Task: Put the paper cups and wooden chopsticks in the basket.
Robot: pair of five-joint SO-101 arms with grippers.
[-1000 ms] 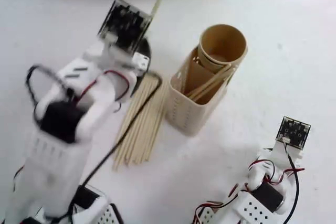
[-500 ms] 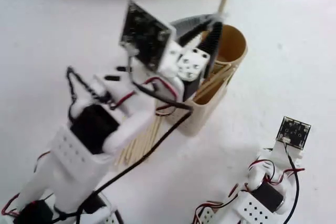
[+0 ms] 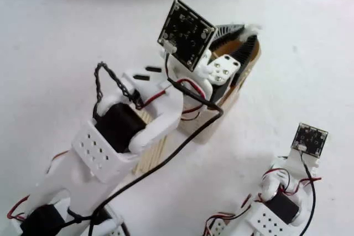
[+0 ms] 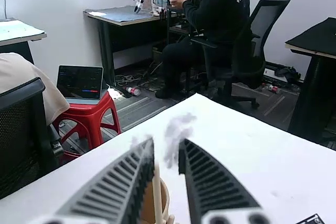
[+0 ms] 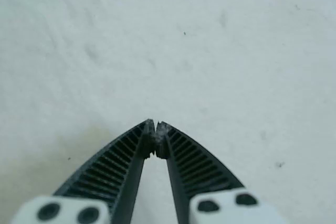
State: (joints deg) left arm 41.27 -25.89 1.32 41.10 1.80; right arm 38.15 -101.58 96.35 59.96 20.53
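My left gripper [image 3: 245, 31] hangs over the tan basket [image 3: 222, 119], right above the paper cup [image 3: 256, 54] that stands in it. In the left wrist view its fingers [image 4: 167, 148] are open, with a wooden chopstick [image 4: 157, 195] upright in the gap, close beside one finger and reaching down into the cup [image 4: 164, 205]. Several more chopsticks [image 3: 152, 157] lie on the table beside the basket, mostly covered by the left arm. The right gripper [image 5: 156, 127] is shut on nothing, low over bare table at the near right.
The right arm [image 3: 285, 194] rests at the table's near right corner. The white table [image 3: 310, 70] is open to the right of the basket. A red stool [image 4: 86, 116], chairs and desks stand in the room beyond the far edge.
The left arm swung from the chopstick pile to above the basket and cup, carrying a chopstick. The stick that stuck up from its fingers half a second ago no longer does. The right arm kept still.
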